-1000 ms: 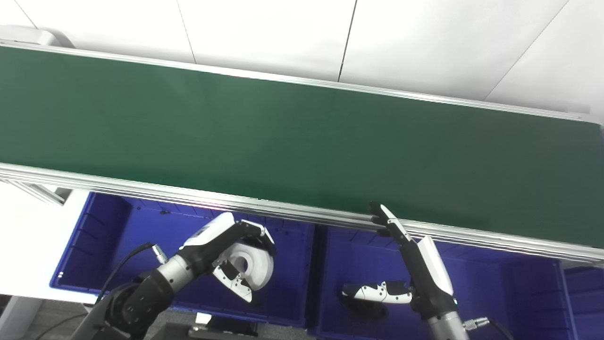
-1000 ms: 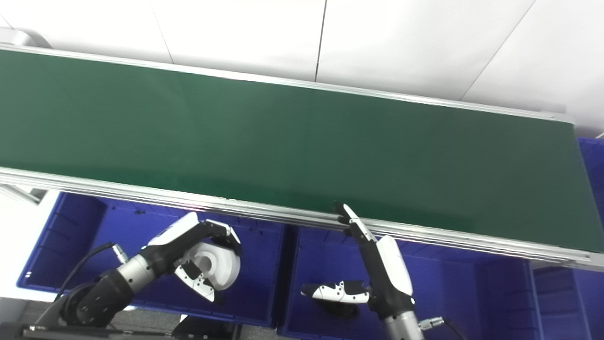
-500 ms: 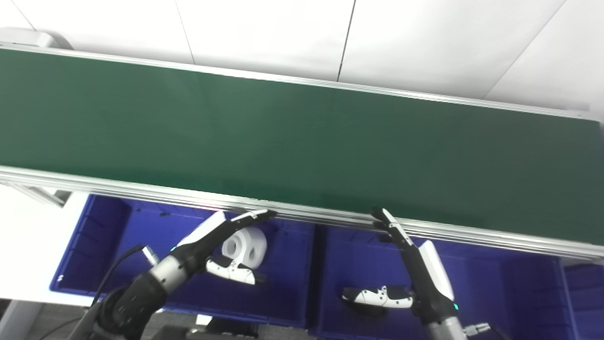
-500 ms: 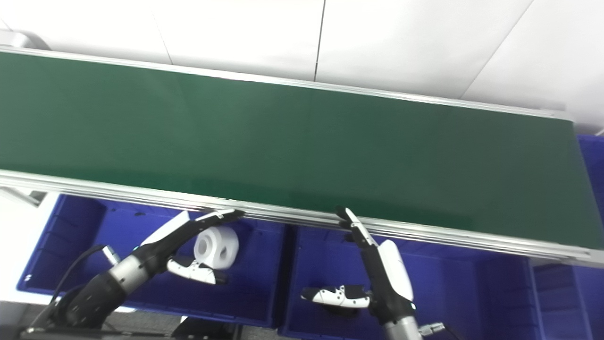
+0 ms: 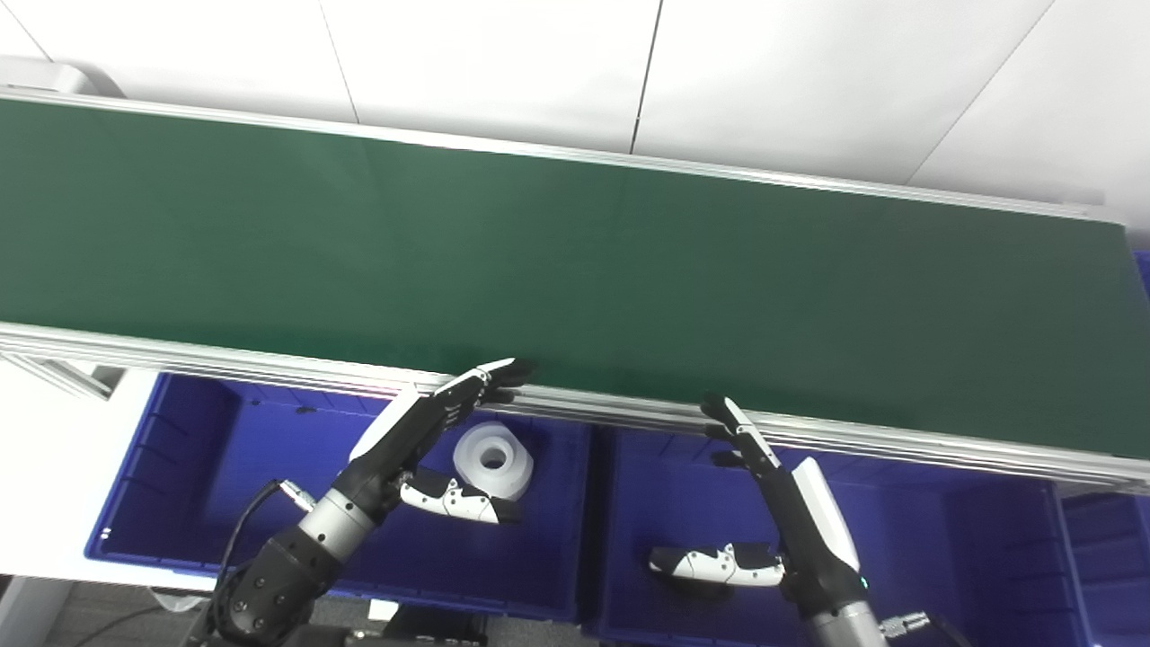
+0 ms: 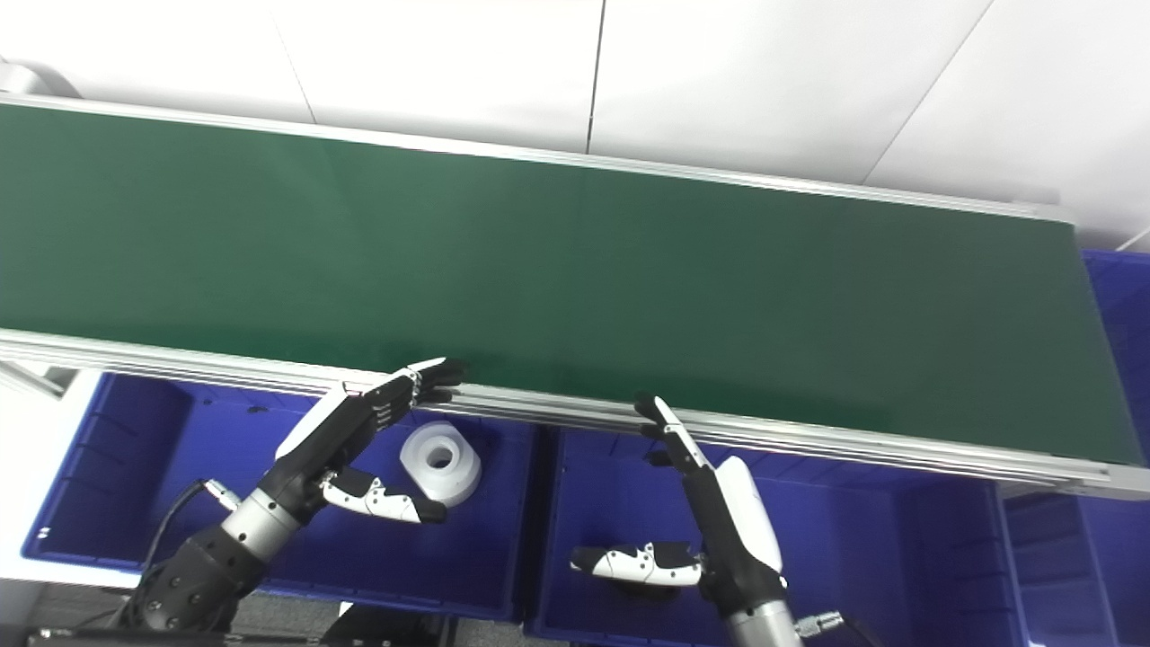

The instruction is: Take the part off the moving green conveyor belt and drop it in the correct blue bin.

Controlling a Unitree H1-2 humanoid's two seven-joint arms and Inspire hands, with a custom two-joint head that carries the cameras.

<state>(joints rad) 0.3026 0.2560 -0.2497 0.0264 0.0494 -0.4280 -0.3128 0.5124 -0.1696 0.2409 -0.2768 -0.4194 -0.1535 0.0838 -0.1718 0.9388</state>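
A white ring-shaped part (image 5: 492, 461) lies in the left blue bin (image 5: 189, 449), below the belt's near rail; it also shows in the right eye view (image 6: 440, 463). My left hand (image 5: 429, 436) is open and empty just above the part, fingers reaching up to the rail and thumb stretched below the part. My right hand (image 5: 780, 503) is open and empty over the middle blue bin (image 5: 907, 539), fingertips at the rail. The green conveyor belt (image 5: 575, 270) carries nothing in view.
The belt's aluminium near rail (image 5: 269, 367) runs across in front of the bins. Another blue bin (image 6: 1114, 288) shows at the belt's right end. A white wall stands behind the belt.
My left hand opened and let go of the white part, which dropped into the left bin. The hand then rose toward the rail. My right hand barely moved.
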